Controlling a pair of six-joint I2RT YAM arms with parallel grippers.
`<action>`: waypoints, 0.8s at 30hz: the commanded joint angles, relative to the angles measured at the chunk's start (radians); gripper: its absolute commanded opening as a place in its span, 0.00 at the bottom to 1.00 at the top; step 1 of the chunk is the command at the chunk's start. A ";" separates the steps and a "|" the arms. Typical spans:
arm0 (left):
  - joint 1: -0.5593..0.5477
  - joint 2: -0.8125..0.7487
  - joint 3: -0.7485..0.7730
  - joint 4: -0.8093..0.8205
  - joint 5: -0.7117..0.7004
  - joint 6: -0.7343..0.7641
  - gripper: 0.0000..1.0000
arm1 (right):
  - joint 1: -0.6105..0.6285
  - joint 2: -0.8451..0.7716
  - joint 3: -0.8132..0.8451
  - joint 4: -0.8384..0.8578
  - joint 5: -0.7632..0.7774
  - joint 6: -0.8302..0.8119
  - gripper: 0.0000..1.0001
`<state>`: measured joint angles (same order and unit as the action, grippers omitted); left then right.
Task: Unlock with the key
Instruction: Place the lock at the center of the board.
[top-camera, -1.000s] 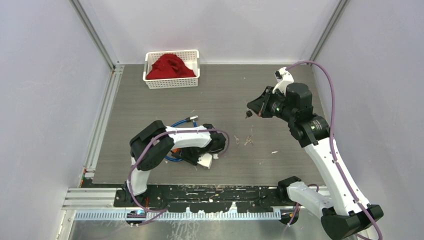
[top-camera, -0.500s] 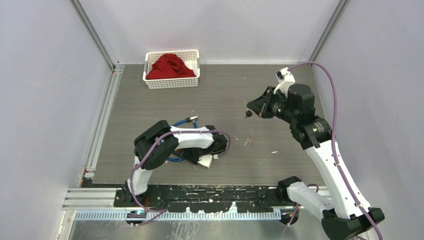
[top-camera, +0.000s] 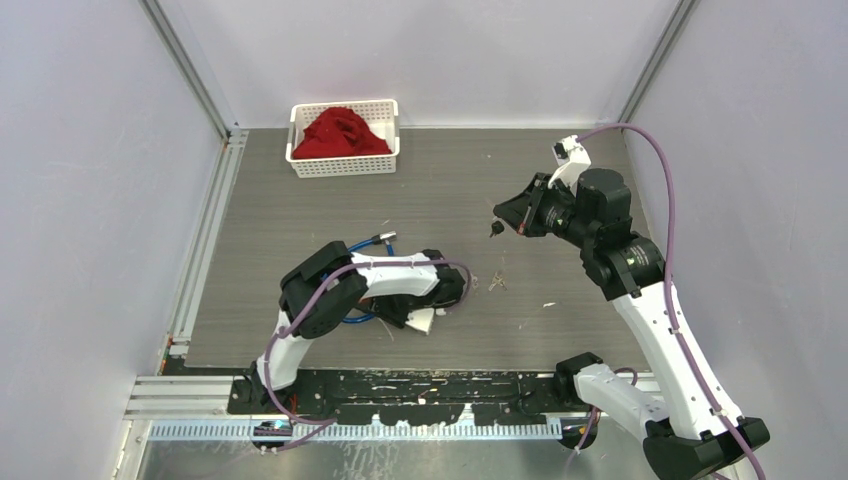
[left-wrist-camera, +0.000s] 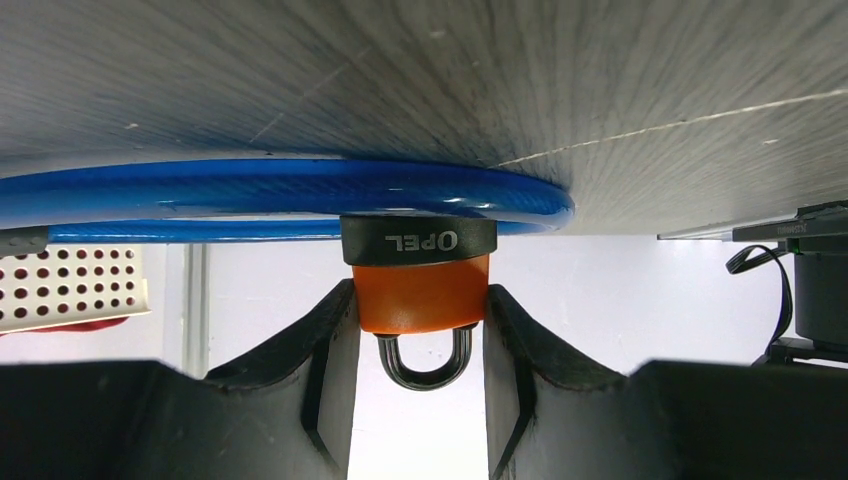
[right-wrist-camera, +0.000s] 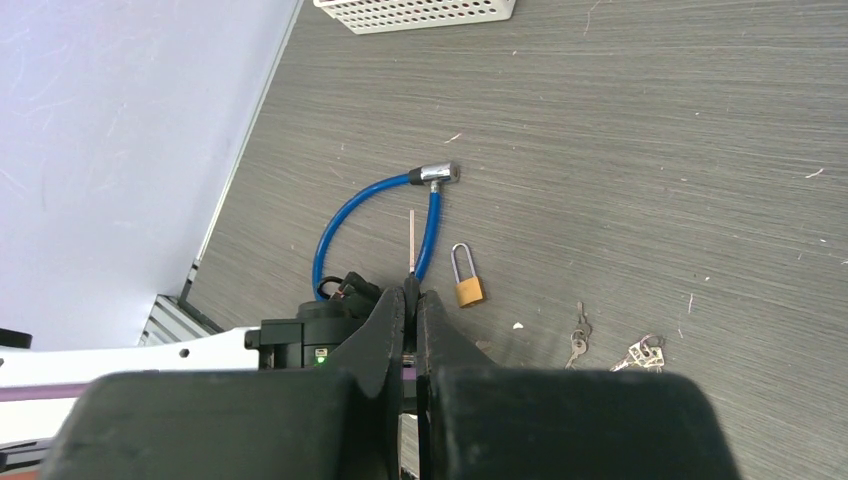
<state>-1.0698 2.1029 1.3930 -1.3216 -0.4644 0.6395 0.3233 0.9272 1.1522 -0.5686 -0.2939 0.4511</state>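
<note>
L tool (left-wrist-camera: 420, 312), clamping orange padlock (left-wrist-camera: 424, 285), has shifted right; R tool (right-wrist-camera: 412, 292) pinches key (right-wrist-camera: 411, 240).

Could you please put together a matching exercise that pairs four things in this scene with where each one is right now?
Things
1. orange-bodied padlock with a black cap
2. small brass padlock
3. crumpled red cloth
4. thin metal key

Places
A. in the white perforated plastic basket
B. pinched in the shut jaws of the right gripper
C. clamped between the jaws of the left gripper
D. lying free on the grey table beside the blue cable

Pairs: 1-C, 2-D, 3-A, 4-B
</note>
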 joint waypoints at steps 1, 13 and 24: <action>-0.019 0.037 0.037 0.018 0.032 -0.033 0.40 | -0.001 -0.022 0.030 0.052 -0.011 0.006 0.01; -0.062 0.064 0.136 -0.049 0.016 -0.064 0.53 | -0.003 -0.035 0.046 0.047 -0.016 0.006 0.01; -0.064 0.019 0.168 -0.041 0.017 -0.069 0.91 | -0.003 -0.041 0.059 0.029 -0.015 -0.002 0.01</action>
<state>-1.1305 2.1651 1.5089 -1.3441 -0.4519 0.5816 0.3233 0.9051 1.1622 -0.5697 -0.3004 0.4507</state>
